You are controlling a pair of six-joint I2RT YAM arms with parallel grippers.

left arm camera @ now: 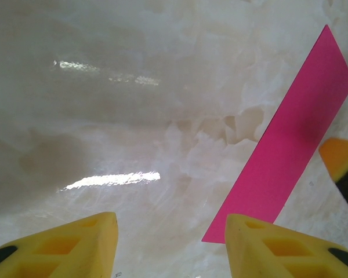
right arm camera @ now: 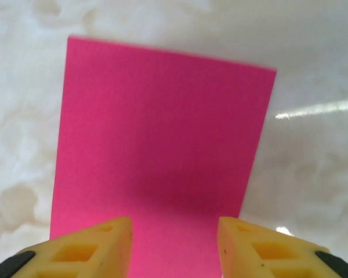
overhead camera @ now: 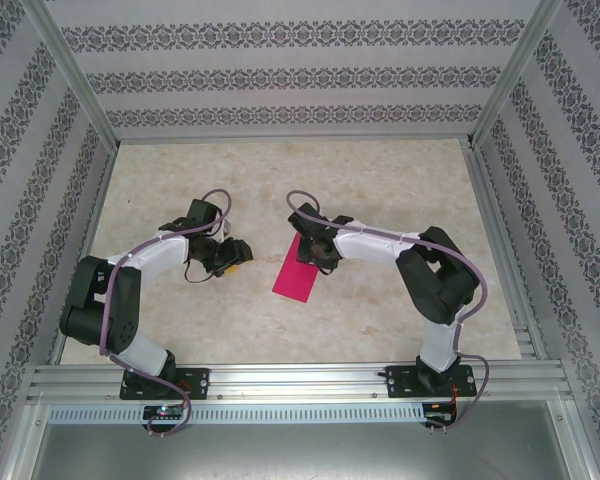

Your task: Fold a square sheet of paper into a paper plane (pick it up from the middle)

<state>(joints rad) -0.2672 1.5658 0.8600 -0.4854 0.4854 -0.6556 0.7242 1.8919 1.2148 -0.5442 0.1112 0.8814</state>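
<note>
The magenta sheet of paper [overhead camera: 296, 275] is seen lying flat on the table [overhead camera: 380, 180], about mid-table between the two arms. It shows as an oblong rectangle rather than a square, with the long axis running near to far at a slight tilt. The right jaws are held over the sheet's far end. In the right wrist view the yellow fingers [right arm camera: 90, 252] are parted, one over the paper [right arm camera: 162, 145] close to its left edge and the other at its right edge. Nothing is clamped between them, and contact with the sheet cannot be told. A soft shadow [right arm camera: 180, 191] is cast on the paper just ahead of them. The left jaws are set just left of the sheet, apart from it. In the left wrist view the yellow fingers [left arm camera: 75, 246] are moderately spread with bare table [left arm camera: 133, 116] between them, and nothing is held. There the paper [left arm camera: 290, 145] is seen as a slanted strip to the right, its near corner just beside the right-hand finger. A yellow fingertip [left arm camera: 339, 155] of the right jaws is seen at the strip's right edge.
</note>
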